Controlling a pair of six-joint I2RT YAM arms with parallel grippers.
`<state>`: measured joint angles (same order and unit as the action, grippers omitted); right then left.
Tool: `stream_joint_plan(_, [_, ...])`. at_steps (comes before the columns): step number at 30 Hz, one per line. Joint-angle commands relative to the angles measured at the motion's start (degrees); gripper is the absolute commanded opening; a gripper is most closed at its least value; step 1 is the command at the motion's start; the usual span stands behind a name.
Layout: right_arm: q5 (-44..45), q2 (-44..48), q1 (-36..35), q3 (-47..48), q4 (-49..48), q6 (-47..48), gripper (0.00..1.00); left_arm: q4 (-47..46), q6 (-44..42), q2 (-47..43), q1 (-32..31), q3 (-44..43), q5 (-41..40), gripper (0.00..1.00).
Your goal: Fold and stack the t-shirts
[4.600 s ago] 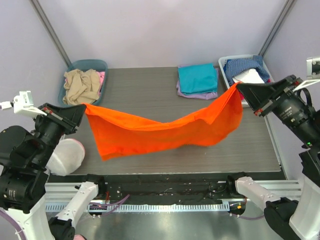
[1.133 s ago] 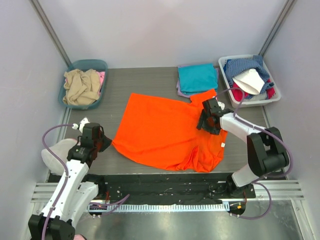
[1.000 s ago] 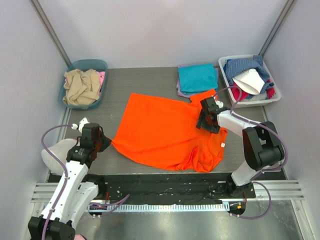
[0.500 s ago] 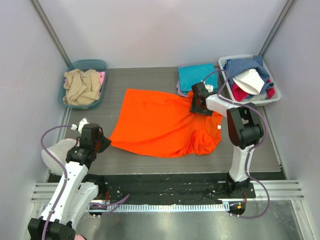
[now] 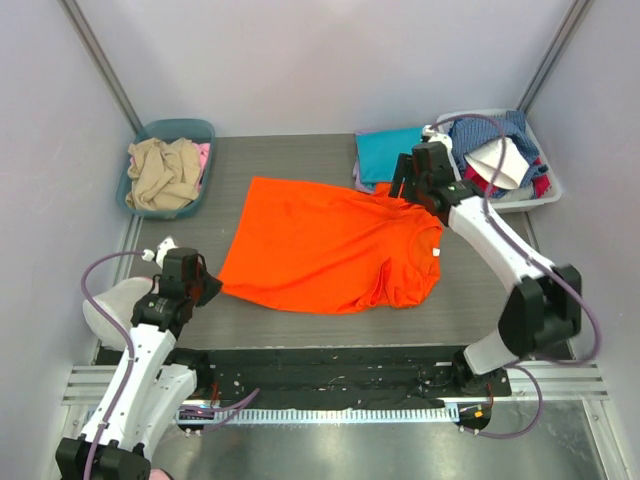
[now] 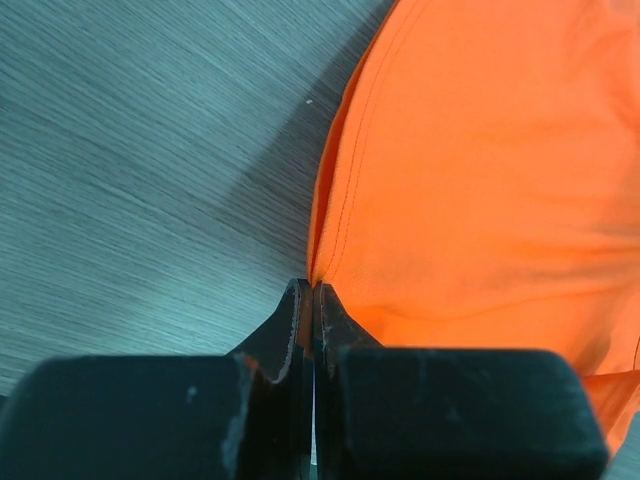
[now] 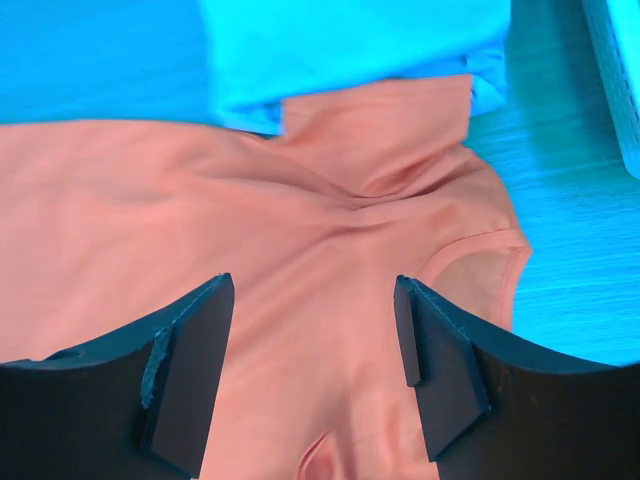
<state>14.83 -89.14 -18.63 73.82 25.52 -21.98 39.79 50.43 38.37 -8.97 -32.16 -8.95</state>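
On the orange t-shirt (image 5: 320, 250) sits a white label (image 5: 437, 251) (unreadable).

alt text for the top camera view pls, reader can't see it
An orange t-shirt lies spread, partly rumpled, on a grey table. The left gripper pinches its near-left corner; the open right gripper hangs over its far-right edge beside a folded teal shirt.

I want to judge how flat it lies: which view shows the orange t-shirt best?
Top external: the whole orange t-shirt, spread on the table. Right wrist shows only its collar end; left wrist only the corner pinched in the left hand.
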Motion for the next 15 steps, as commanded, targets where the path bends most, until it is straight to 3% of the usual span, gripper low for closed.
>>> stream_joint_plan(1, [-5.33, 7.92, -2.19, -4.73, 2.77, -4.56, 0.72, -1.56, 0.19, -0.14, 0.18, -2.64, 0.69, 0.00])
stream_joint_plan(5, [-5.08, 11.44, -7.19, -8.69, 4.80, -10.53, 0.64, -1.82, 0.37, -0.31, 0.18, -2.73, 1.39, 0.00])
stream_joint_plan(8, [-1.13, 13.03, -11.32, -11.85, 4.46, -20.27, 0.59, -2.08, 0.45, -0.58, 0.18, -2.47, 1.66, 0.00])
stream_joint_plan(15, [16.61, 12.86, -21.87, -14.94, 4.70, -38.30, 0.56, -1.38, 0.81, -1.89, 0.18, -2.29, 2.62, 0.00])
